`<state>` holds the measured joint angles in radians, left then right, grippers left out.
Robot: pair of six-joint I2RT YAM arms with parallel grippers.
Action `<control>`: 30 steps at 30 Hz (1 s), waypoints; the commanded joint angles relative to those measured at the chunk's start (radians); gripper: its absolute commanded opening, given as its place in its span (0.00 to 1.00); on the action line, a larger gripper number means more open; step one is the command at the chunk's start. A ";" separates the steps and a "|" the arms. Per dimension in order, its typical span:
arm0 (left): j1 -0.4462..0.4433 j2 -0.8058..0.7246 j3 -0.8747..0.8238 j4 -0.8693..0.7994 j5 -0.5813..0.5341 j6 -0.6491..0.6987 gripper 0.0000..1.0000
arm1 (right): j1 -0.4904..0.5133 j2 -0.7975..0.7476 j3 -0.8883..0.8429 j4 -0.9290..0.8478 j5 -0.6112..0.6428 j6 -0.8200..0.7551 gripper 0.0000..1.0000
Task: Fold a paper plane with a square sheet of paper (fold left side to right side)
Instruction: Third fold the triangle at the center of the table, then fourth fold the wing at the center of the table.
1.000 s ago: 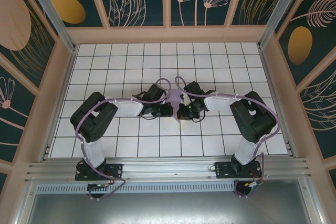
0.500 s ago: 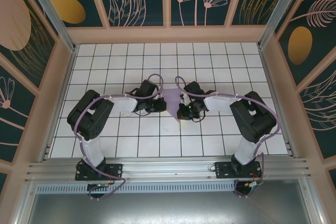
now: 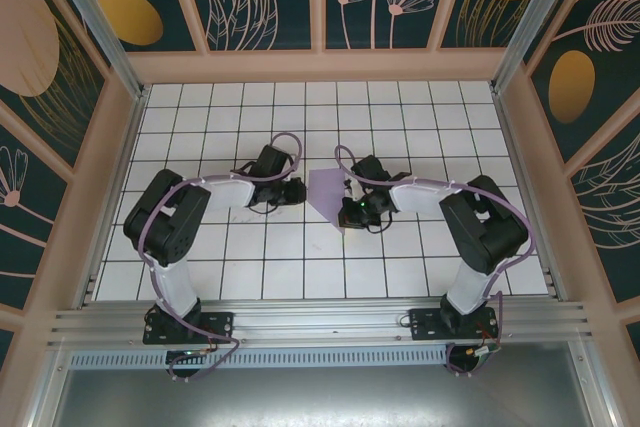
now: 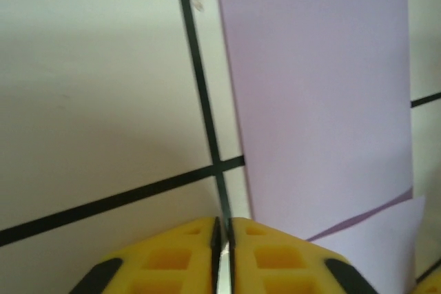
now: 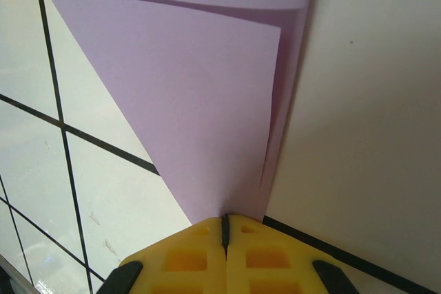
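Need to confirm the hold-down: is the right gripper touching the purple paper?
Touching. Right wrist view: the paper narrows to a point under the right gripper, no gap.

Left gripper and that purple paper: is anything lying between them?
Only bare white table crossed by a black grid line, as the left wrist view shows; the left gripper sits just beside the folded lavender paper.

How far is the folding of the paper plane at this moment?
Done: the lavender paper lies folded in layers, tapering to a point. In hand: the right tool is shut at that point; the left tool sits beside the paper, holding nothing. Left: it is no slim dart yet, so more folds probably remain.
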<state>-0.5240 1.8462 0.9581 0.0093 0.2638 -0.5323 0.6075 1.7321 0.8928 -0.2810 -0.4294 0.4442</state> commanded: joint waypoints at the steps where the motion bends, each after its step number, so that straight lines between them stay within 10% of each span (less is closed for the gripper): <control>1: 0.019 -0.096 -0.016 -0.048 -0.071 0.010 0.22 | -0.013 -0.069 -0.017 0.000 0.038 0.005 0.13; 9: 0.019 -0.306 -0.185 0.100 0.082 -0.139 0.53 | -0.055 -0.233 -0.034 0.053 0.190 -0.069 0.64; 15: -0.001 -0.291 -0.246 0.213 0.171 -0.223 0.57 | -0.054 -0.135 -0.009 0.117 0.083 -0.164 0.72; 22: -0.029 -0.222 -0.238 0.254 0.182 -0.258 0.59 | -0.055 -0.036 0.024 0.157 0.059 -0.174 0.53; 30: -0.053 -0.169 -0.213 0.261 0.180 -0.275 0.61 | -0.054 -0.042 0.008 0.171 0.080 -0.171 0.03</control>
<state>-0.5701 1.6573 0.7181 0.2359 0.4309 -0.7853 0.5533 1.6978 0.8860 -0.1337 -0.3485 0.2790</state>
